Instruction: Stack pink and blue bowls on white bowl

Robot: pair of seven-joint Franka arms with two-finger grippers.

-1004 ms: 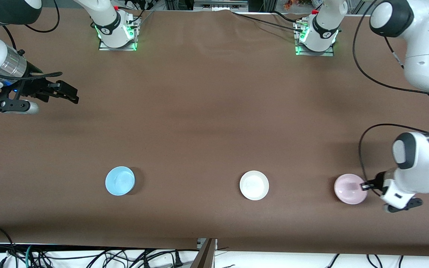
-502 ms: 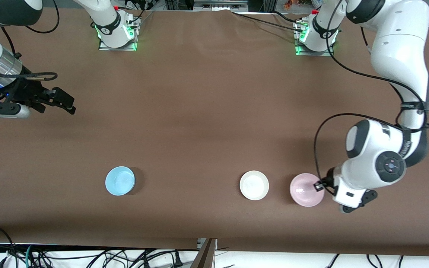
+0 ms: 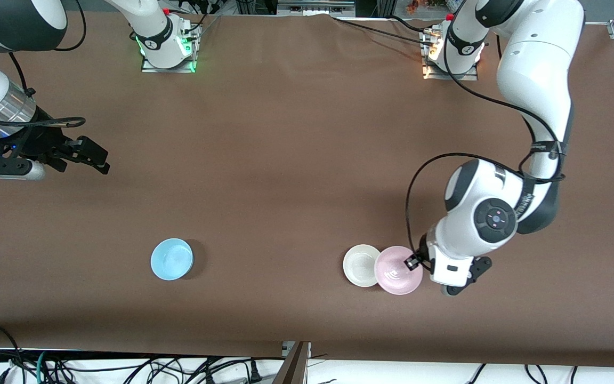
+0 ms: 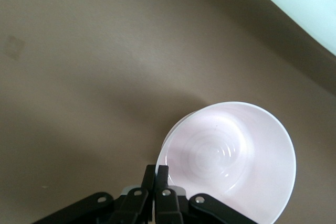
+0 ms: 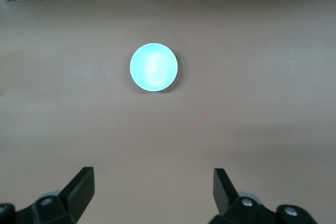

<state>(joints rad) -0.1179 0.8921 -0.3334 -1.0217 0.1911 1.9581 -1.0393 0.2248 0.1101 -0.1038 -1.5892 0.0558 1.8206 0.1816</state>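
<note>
My left gripper (image 3: 411,262) is shut on the rim of the pale pink bowl (image 3: 397,277) and holds it in the air, partly over the edge of the white bowl (image 3: 359,265). In the left wrist view the pink bowl (image 4: 231,161) fills the space in front of my left gripper (image 4: 156,176), whose fingers pinch its rim. The sky-blue bowl (image 3: 171,258) sits on the table toward the right arm's end; it also shows in the right wrist view (image 5: 154,67). My right gripper (image 3: 94,154) is open and empty above the table, waiting, and shows in its wrist view (image 5: 153,182).
The brown table cover (image 3: 285,160) spans the scene. Both arm bases (image 3: 168,45) stand at the table edge farthest from the front camera. Cables (image 3: 126,368) lie past the edge nearest that camera.
My left arm has carried the pink bowl toward the white bowl, from well beside it to overlapping its edge. My right gripper has shifted only slightly.
</note>
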